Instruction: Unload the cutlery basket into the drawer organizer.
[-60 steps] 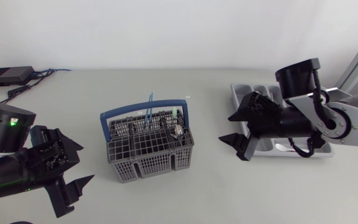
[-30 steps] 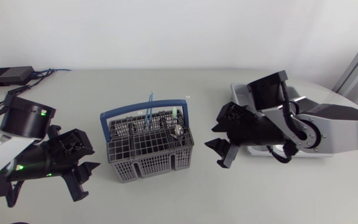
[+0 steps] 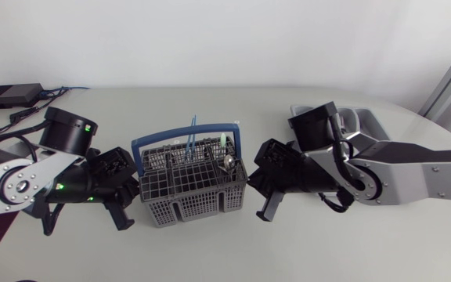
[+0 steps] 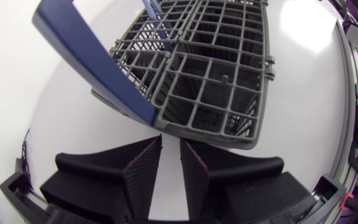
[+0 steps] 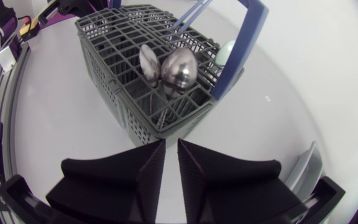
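A small black box (image 3: 10,95) with cables lies at the far left of the table (image 3: 210,251). The left gripper (image 3: 126,197) (image 4: 170,167) sits low, just beside the left end of the grey cutlery basket (image 3: 190,192) (image 4: 216,74) (image 5: 123,56). Its fingers are pressed nearly together with only a slit between them, pinching nothing. The basket stands mid-table with its blue handle (image 3: 182,139) (image 4: 86,56) (image 5: 241,50) arched overhead. Near its middle it holds two thin blue utensil stems (image 3: 189,137) (image 5: 188,15), and at its right end a pale green piece (image 3: 221,141) (image 5: 225,53) and two steel spoons (image 3: 227,162) (image 5: 169,68), bowls up. The right gripper (image 3: 265,192) (image 5: 171,162) points at that end from just beside it, its fingers likewise drawn close on nothing. The grey drawer organizer (image 3: 366,121) (image 5: 309,168) lies behind the right arm.
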Robot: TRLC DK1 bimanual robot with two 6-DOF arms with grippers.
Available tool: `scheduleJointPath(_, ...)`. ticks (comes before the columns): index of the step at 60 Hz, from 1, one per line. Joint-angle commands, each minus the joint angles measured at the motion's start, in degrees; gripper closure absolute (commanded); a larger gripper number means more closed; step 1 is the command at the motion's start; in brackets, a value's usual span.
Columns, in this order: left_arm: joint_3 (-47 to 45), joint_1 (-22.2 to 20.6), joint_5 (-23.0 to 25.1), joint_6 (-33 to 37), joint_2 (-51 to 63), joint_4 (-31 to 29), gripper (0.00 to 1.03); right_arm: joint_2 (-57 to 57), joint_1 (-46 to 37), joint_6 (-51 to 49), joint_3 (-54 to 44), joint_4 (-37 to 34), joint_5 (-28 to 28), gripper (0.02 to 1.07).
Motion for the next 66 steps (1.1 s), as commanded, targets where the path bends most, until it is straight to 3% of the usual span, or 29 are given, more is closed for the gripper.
scheduleJointPath(1,3.2,-0.4,0.9,-1.1,2.7,1.9,0.76,1.5,1.3,1.9,-0.3,0.8,0.5,0.9)
scheduleJointPath(34,13.1,0.4,0.9,-1.3,13.3,5.4,0.76,5.6,3.0,2.2,5.0,2.1,4.1,0.9)
scheduleJointPath(61,12.7,1.2,0.7,-1.0,14.2,5.2,0.75,5.4,2.1,1.5,4.8,2.7,5.6,0.9)
scheduleJointPath(66,11.9,2.4,0.6,-0.3,12.7,4.9,0.65,3.7,1.6,0.3,2.5,2.8,6.8,0.89)
